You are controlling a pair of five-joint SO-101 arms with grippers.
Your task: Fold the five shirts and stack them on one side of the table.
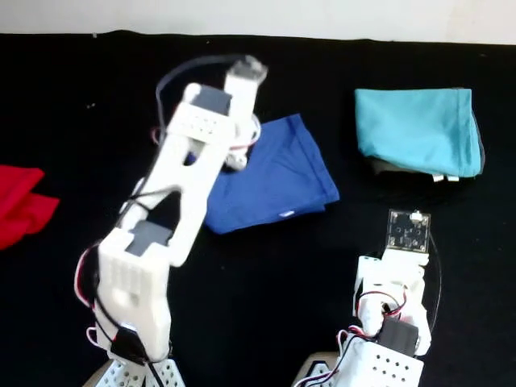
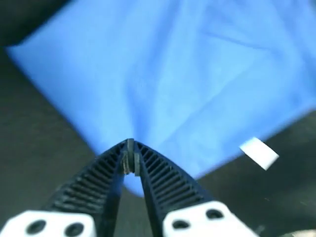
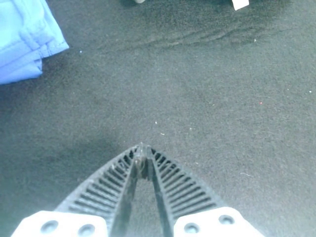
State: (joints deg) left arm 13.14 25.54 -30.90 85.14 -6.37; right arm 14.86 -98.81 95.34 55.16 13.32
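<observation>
- The black tabletop (image 1: pixel 339 266) carries every garment we can count: four shirts, with the task naming five.
- The left arm (image 1: pixel 161 234) stands stretched out from the near edge over the middle of the tabletop. There are two arms in all.
- The blue shirt (image 1: pixel 274 177) lies near the middle of the tabletop, a little toward the far edge, partly doubled over and rumpled. We judge it light, soft and limp, so it should sag from any single hold and drag on the dark cloth surface. A pinch at a corner or along the hem, through both layers, looks the surest grip.
- The teal shirt (image 1: pixel 415 129), one of its kind, sits folded toward the far right corner on what looks like a dark garment (image 1: pixel 387 168). That pair reads as the stack in progress.
- The right arm (image 1: pixel 391 322) is tucked back at the near edge, toward the right corner.
- The red shirt (image 1: pixel 20 201), a single piece, is bunched at the left edge, unfolded.
- The left tool (image 2: pixel 130 160) has its fingers pressed together at the blue shirt's edge, where creases run toward the tips. We cannot tell whether cloth is caught between them.
- The right tool (image 3: pixel 142 160) is likewise pressed together, holding nothing, above bare tabletop.
- One white tag (image 2: pixel 259 152) shows just past the blue shirt's edge.
</observation>
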